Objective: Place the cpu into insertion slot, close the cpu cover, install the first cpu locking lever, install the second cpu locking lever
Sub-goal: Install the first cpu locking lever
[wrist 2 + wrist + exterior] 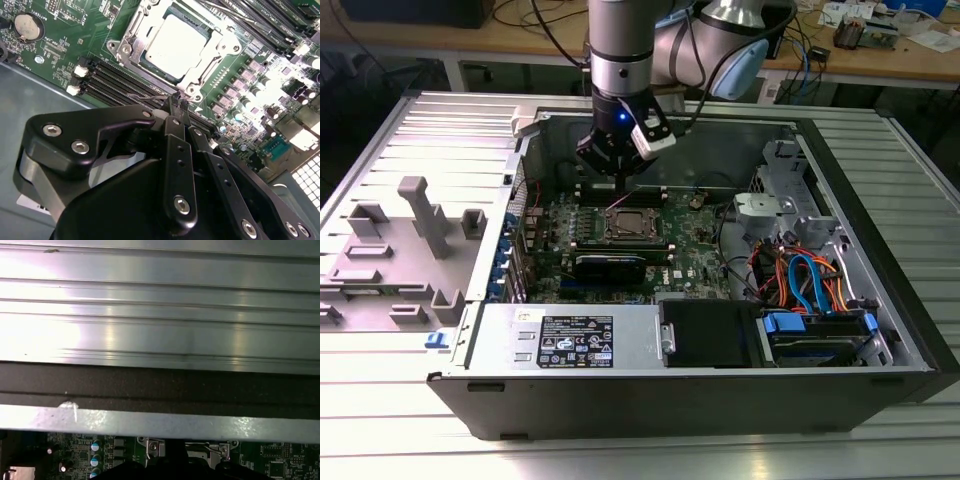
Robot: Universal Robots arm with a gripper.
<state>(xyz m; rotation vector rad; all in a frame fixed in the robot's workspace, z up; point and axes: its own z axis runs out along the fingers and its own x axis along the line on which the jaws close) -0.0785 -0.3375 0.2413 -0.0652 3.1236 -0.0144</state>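
Gripper (178,100), its jaws drawn together, meets a thin wire lever (147,98) beside the memory slots (115,80); with the cpu (177,45) already seated in its slot (156,67) under the lowered cover (220,45), the locking seems unfinished.

Exterior view high, wrist views near motherboard (55,55)

My ribbed aluminium work table (890,150), open black computer case (700,400) lying flat on it, grey fixture plate (390,260) with upright blocks just beside the case on the exterior view's left.
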